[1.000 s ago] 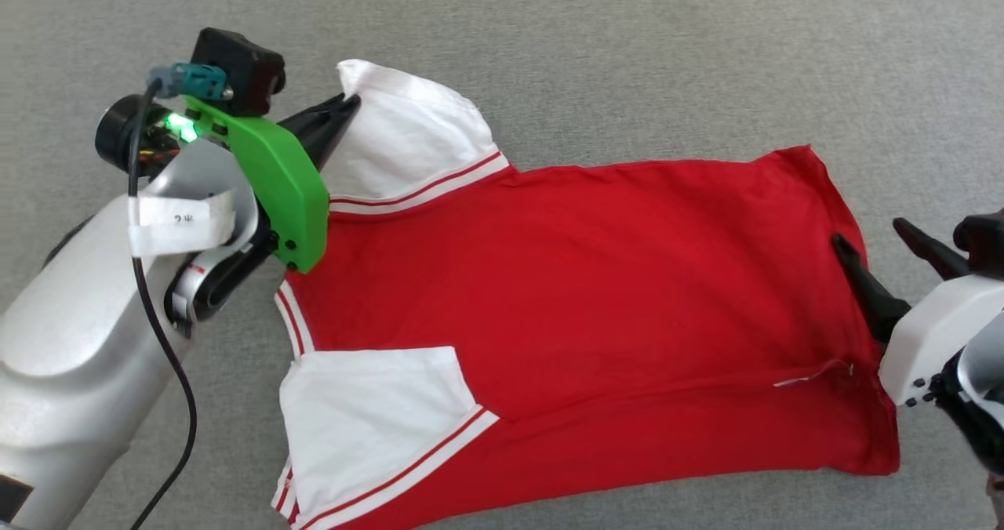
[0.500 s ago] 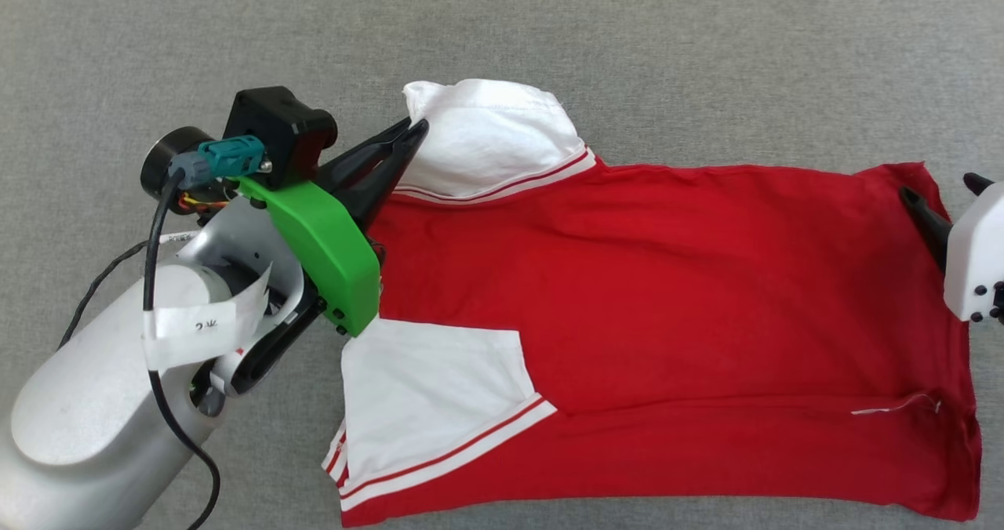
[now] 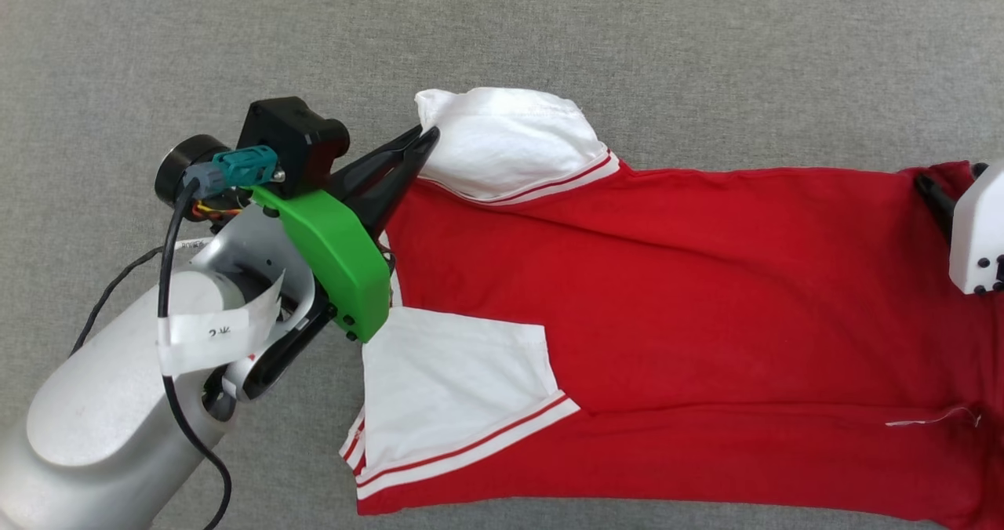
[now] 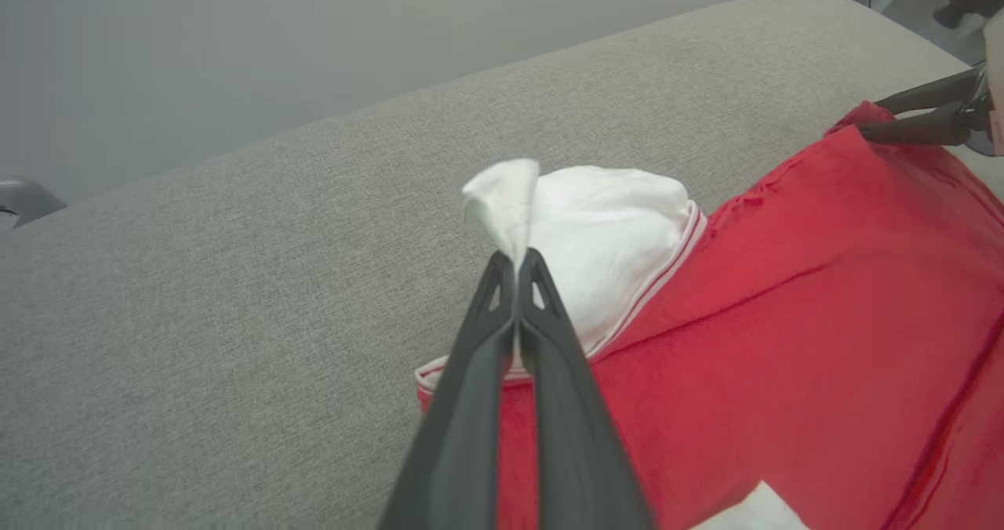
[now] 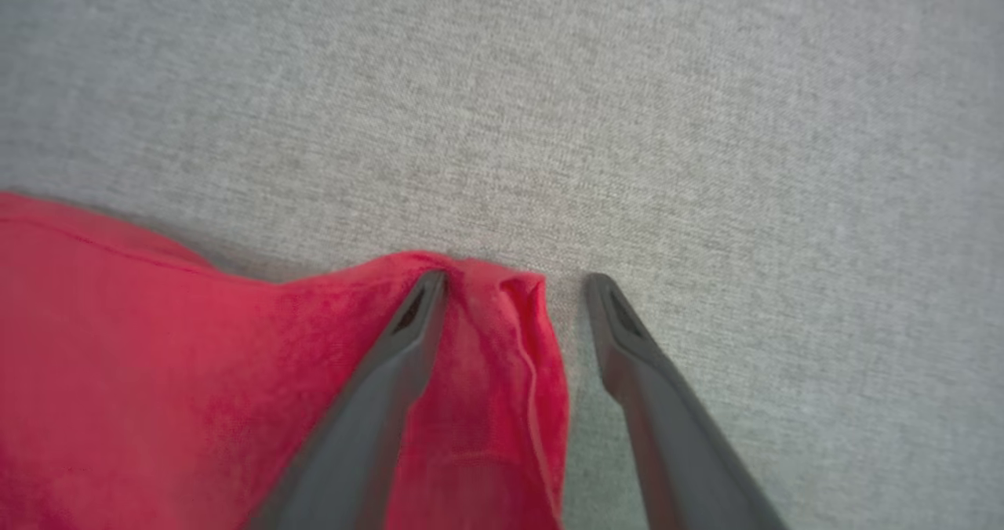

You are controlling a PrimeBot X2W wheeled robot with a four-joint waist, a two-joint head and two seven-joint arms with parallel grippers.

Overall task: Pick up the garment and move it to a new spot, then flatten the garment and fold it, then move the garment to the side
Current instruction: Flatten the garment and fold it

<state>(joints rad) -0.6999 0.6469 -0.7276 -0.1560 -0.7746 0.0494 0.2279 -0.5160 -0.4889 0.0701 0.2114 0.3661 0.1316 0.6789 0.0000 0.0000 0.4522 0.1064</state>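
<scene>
The garment (image 3: 690, 310), red with white short sleeves, lies spread across the grey fabric surface, neck end to the left. My left gripper (image 3: 427, 138) is shut on the far white sleeve (image 4: 604, 224), pinching its edge between the fingertips (image 4: 518, 267). At the right edge, my right gripper (image 5: 518, 279) stands open over the garment's far hem corner (image 5: 502, 295). One finger rests on the red cloth, and the other is over bare surface just past the hem. The near white sleeve (image 3: 455, 389) lies flat on the red body.
The grey fabric surface (image 3: 549, 36) stretches out beyond the garment on the far side and to the left. A pale wall rises behind its far edge (image 4: 235, 154) in the left wrist view.
The head camera has shifted, so the whole scene sits differently. My left gripper keeps its grip on the sleeve. The right gripper's jaws have come slightly closer together around the hem corner.
</scene>
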